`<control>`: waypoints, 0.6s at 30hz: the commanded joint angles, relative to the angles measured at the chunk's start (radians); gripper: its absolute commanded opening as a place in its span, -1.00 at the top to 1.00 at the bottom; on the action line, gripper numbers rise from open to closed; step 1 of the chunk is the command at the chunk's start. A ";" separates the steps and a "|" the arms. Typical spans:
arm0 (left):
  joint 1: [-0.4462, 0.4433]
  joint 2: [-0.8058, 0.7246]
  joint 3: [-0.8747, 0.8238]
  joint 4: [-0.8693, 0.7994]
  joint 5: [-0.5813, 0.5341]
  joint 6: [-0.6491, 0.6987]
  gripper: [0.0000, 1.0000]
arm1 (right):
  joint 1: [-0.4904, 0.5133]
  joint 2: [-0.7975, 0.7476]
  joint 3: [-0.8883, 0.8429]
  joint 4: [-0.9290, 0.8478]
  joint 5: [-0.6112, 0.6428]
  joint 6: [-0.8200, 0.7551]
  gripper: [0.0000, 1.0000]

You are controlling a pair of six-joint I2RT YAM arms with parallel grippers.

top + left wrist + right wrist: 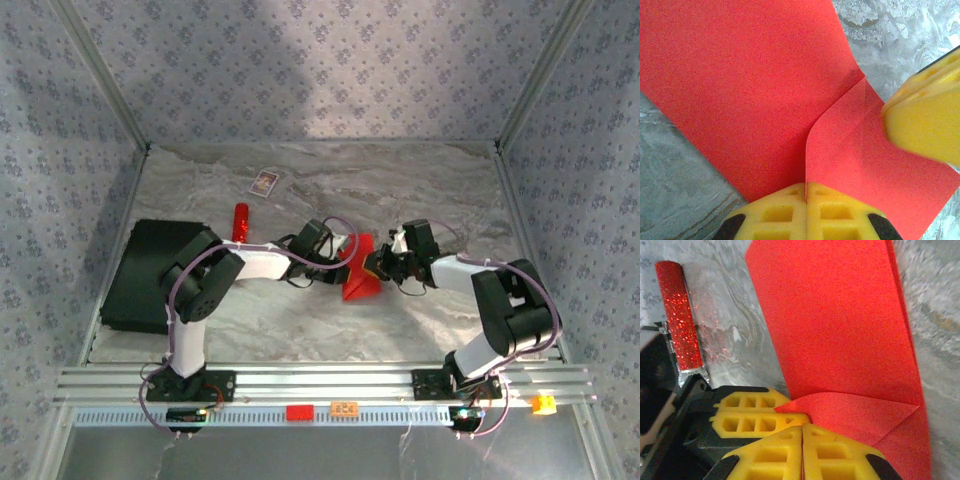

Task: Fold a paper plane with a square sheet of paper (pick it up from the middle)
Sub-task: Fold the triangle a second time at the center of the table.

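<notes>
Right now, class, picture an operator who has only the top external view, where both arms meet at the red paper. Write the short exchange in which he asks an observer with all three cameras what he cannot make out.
Operator: Is the left gripper actually gripping the paper?
Observer: Yes. In the left wrist view, the left gripper is shut on an edge of the square sheet of paper.
Operator: And the right one?
Observer: In the right wrist view, the right gripper is slightly open at the sheet, by a folded-over corner flap.
</notes>
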 commanded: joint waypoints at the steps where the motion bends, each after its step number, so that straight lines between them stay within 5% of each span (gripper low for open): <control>1: 0.005 0.005 0.007 -0.057 -0.002 0.022 1.00 | 0.014 0.040 0.023 -0.003 -0.026 0.016 0.80; 18: 0.007 -0.011 0.010 -0.059 -0.003 0.011 1.00 | 0.009 0.110 -0.060 -0.028 0.050 -0.013 0.81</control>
